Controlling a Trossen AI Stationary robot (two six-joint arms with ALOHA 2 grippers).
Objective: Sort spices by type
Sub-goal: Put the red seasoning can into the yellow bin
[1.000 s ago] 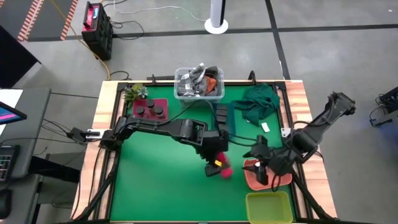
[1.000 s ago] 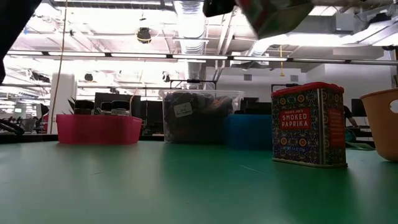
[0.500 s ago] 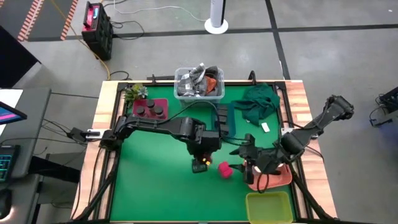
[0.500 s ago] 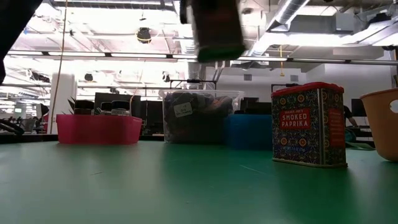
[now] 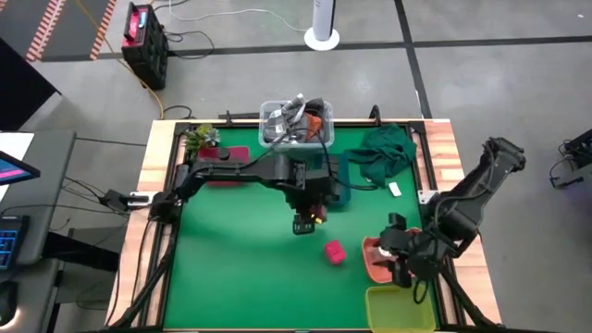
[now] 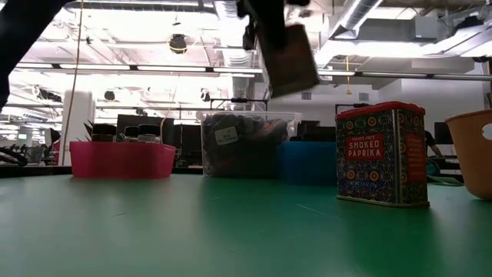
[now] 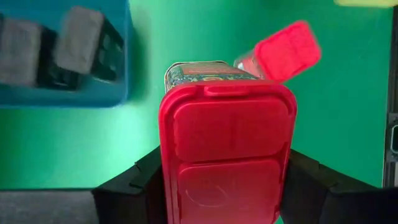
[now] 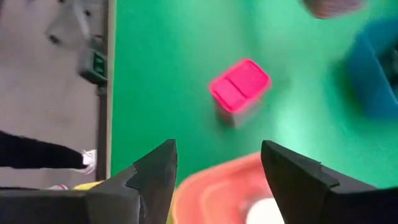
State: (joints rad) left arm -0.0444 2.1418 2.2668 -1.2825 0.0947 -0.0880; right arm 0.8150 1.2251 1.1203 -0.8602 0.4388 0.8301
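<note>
Two red-lidded paprika tins out of the trays, dark jars and grey boxes sitting sorted in trays.

One tin (image 7: pixel 227 155) is hanging tilted above the green mat, clamped at its sides; another (image 6: pixel 381 155), labelled Smoked Paprika, is standing upright alone on the mat. Grey boxes (image 7: pixel 53 46) are lying in the blue tray (image 7: pixel 121 74); dark jars (image 6: pixel 127 139) are sitting in the pink tray (image 6: pixel 121 159).

— Left arm?
— Reaches from the table's left edge across to mid-table. Left gripper (image 5: pixel 306 220) raised off the surface, fingers (image 7: pixel 134 186) clamped either side of a load.

— Right arm?
— Folded at the right edge, elbow out past the table. Right gripper (image 5: pixel 404 260) raised at the near right, fingers (image 8: pixel 155 171) spread, nothing between them.
</note>
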